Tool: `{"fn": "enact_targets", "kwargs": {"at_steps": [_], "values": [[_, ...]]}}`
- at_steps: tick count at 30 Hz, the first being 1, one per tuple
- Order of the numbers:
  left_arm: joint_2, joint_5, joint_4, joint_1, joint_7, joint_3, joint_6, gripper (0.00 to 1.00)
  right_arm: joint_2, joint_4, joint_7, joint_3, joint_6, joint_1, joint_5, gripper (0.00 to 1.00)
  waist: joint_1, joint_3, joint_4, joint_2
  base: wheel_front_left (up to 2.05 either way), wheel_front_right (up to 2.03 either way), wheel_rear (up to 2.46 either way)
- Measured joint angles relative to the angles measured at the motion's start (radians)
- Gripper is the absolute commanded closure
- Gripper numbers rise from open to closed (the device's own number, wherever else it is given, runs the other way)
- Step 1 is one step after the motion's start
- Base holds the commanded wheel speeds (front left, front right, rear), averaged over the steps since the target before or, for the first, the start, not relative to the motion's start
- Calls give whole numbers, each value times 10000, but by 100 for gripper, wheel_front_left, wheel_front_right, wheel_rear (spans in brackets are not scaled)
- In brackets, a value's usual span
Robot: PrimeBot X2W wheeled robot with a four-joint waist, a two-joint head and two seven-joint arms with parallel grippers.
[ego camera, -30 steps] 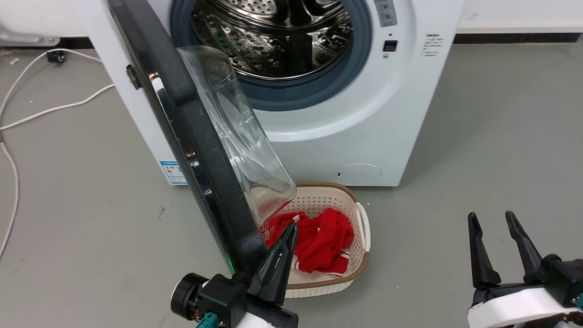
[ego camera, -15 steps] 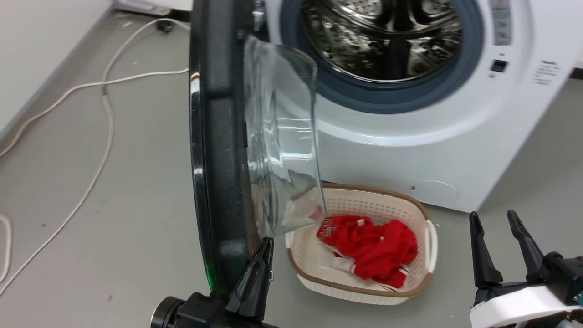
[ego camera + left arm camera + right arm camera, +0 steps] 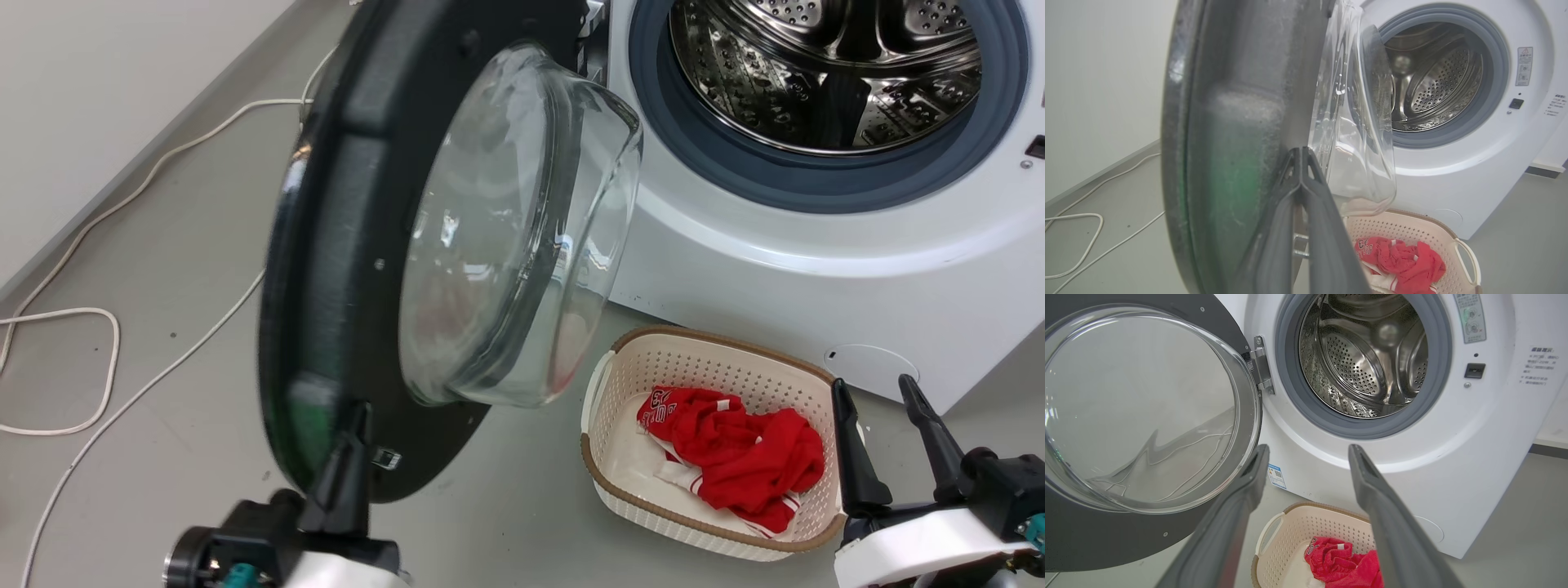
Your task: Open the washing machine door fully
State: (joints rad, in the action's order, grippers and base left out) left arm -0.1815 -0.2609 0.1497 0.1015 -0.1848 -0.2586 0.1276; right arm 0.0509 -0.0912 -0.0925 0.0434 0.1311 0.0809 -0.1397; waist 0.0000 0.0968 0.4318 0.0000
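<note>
Floor (image 3: 163,327), washing machine door (image 3: 343,245) open — left gripper (image 3: 1300,151) jaws together, right gripper (image 3: 872,381) jaws apart — labels (image 3: 1537,365) unreadable

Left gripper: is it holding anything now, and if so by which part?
Nothing is held. The left gripper has its jaws shut on nothing, lying against the inner face of the washing machine door near its rim.

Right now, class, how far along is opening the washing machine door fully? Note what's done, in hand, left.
Done: the washing machine door stands swung clear of the drum. In hand: the left gripper, jaws shut, presses its inner face. Left: probably a little more swing; the right gripper hangs apart, jaws open.
</note>
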Motion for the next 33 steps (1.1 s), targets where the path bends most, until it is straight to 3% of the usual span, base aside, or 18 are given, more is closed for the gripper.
{"fn": "enact_targets", "kwargs": {"at_steps": [6, 19, 33], "values": [[-481, -399, -738, -1029, -349, 1166, 58, 100, -4, -81, 163, -27, 0, -187, 117, 0, 0, 360, -174, 0, 0, 0, 0], [-1526, -1266, -2894, -2945, -754, 3356, -276, 100, -2, -205, 407, -25, 0, -607, 389, 0, 1, 1254, -810, 0, 0, 0, 0], [-2364, -1371, -5265, -4417, -773, 4381, -846, 100, -2, -209, 410, -65, 0, -943, 552, 0, 1, 1562, -1163, 0, 0, 0, 0]]}}
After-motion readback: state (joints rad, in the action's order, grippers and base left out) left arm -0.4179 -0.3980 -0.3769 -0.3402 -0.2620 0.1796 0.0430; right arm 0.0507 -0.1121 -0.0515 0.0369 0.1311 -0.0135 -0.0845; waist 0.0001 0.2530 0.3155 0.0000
